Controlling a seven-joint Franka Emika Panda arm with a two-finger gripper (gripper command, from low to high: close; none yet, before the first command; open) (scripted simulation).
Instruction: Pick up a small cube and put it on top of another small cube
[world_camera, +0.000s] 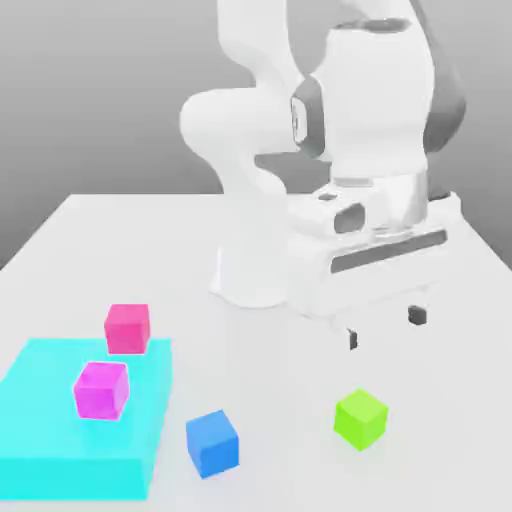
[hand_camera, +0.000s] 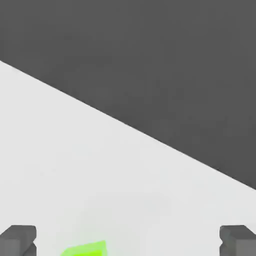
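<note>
small cube (world_camera: 361, 418) lime-green, on table (world_camera: 300, 400); hand (world_camera: 384, 327) above it, fingers wide apart, holding nothing

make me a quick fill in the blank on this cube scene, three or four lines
1. The end effector hangs above the table with its fingers ____.
2. The cube nearest below it is ____ in colour.
3. The blue cube sits just off the ____ slab's edge.
4. The magenta cube rests ____ that slab.

Missing words: open; lime green; cyan; on
</note>
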